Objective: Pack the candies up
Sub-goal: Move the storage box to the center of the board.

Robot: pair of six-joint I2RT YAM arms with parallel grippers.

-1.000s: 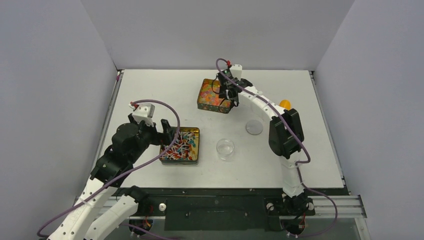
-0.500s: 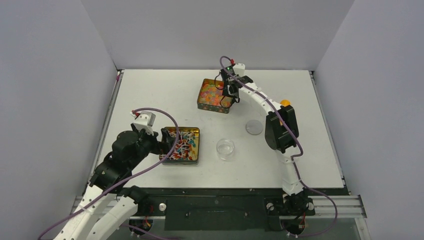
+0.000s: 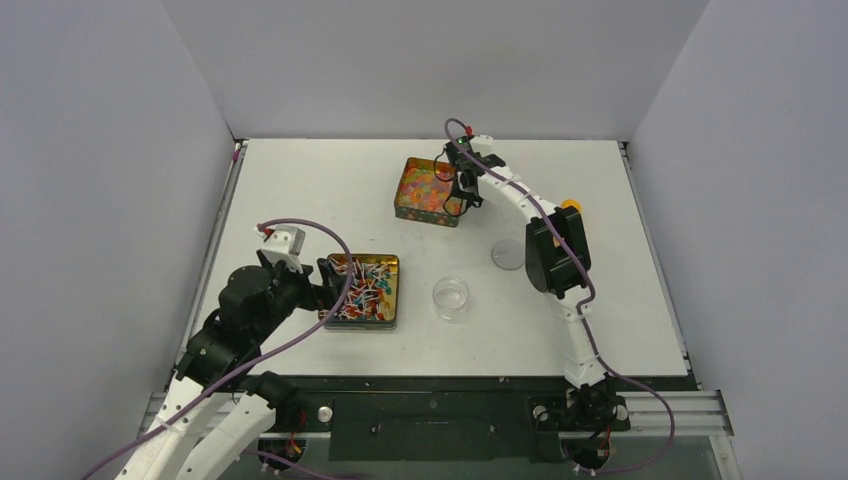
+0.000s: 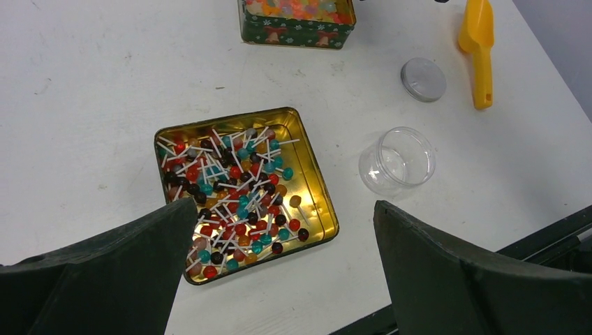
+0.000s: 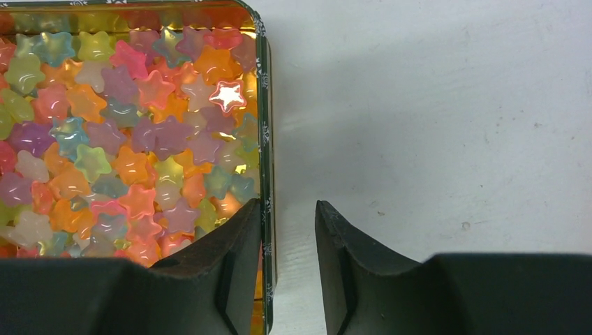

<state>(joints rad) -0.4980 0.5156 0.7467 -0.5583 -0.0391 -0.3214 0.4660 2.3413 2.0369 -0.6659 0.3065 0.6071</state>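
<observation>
The left pincer [image 4: 285,208] hangs over the gold tin [image 4: 314,187] with its two fingers wide apart. That tin holds lots of little lollipops [image 4: 234,188], red, blue and dark. The clear jar [image 4: 396,159] sits at 3 o'clock from it. The lid [image 4: 423,79] is at 1 o'clock from the jar, and the orange scoop [image 4: 480,49] lies near the lid. The right pincer [image 5: 287,204] is at the green tin [image 5: 263,105] of star candies [image 5: 132,146]. Its fingers are a little apart, one inside the tin's wall and one outside.
</observation>
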